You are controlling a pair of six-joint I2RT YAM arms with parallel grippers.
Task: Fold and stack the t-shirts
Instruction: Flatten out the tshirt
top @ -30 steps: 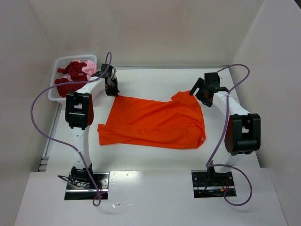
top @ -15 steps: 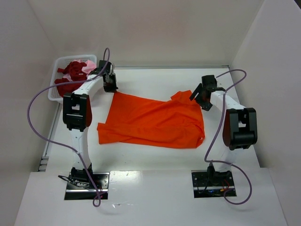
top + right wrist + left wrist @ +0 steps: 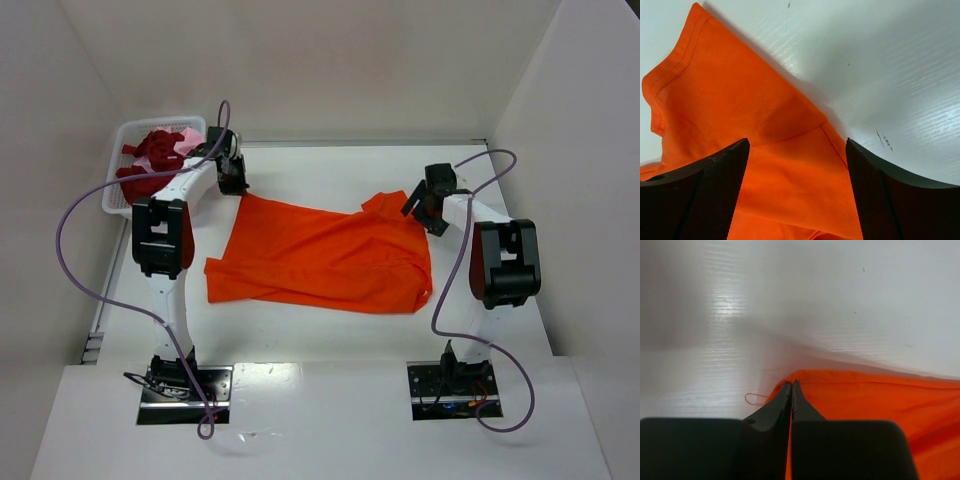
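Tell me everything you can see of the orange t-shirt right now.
The orange t-shirt is bright, thin-looking cloth with stitched hems. It lies spread on the white table, mostly flat but wrinkled, and its right end looks doubled over. A sleeve pokes out at the far right. The left gripper is shut on the far left corner, beside a loose thread. The right gripper hangs open over the sleeve area; contact there is unclear.

One orange t-shirt (image 3: 330, 260) lies on the desk (image 3: 330, 170), near the one white mesh basket (image 3: 118, 140). In that basket I count one pale pink shirt (image 3: 190, 145) and a dark red heap (image 3: 155, 150); whether that is one shirt or several, I can't tell. Beside the basket is the left end effector (image 3: 233, 185) and far across from it the right end effector (image 3: 420, 212), making two. There are two purple cables (image 3: 60, 240).
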